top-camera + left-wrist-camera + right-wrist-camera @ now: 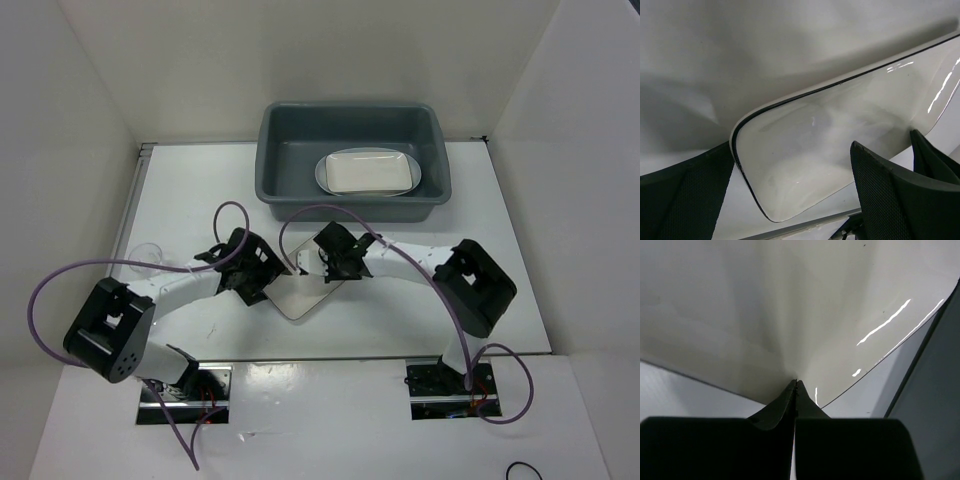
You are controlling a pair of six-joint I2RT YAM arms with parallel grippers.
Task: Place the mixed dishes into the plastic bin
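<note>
Jaws apart on my left gripper (792, 150), straddling the white plate (303, 296) corner mid-table (200, 200); right gripper (796, 381) jaws together, tips against plate.

Left arm (185, 290) bent low, reaching in to the middle, left gripper (792, 150) with fingers (690, 200) spread wide apart, right arm (415, 258) reaching in too, right gripper (796, 384) with fingertips (785, 399) pinched tight together
</note>
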